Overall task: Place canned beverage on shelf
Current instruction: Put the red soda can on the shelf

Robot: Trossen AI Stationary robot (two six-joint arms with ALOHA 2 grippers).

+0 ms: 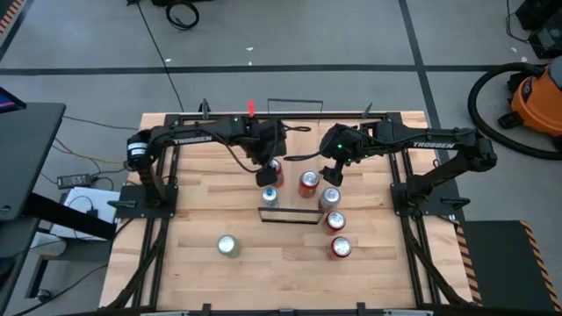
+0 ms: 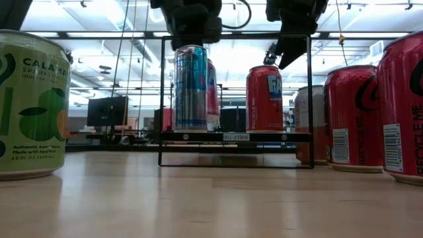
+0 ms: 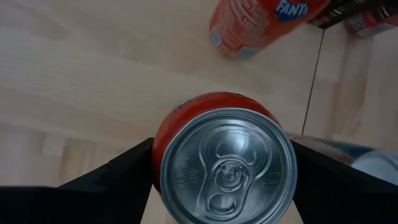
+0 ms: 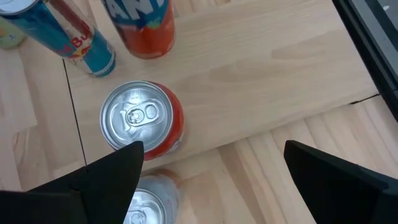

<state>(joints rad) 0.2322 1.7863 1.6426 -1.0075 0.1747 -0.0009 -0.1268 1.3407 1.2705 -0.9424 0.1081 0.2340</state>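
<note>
Close to the lens, a red can [image 3: 225, 163] sat between the left pincer's [image 3: 221, 180] fingers, gripped at its sides above the shelf [image 1: 291, 213]: rigid, smooth, slippery, best clamped mid-wall. Rightward, the right pincer [image 4: 211, 174] hung wide, empty, over the table [image 1: 176, 263].
</note>
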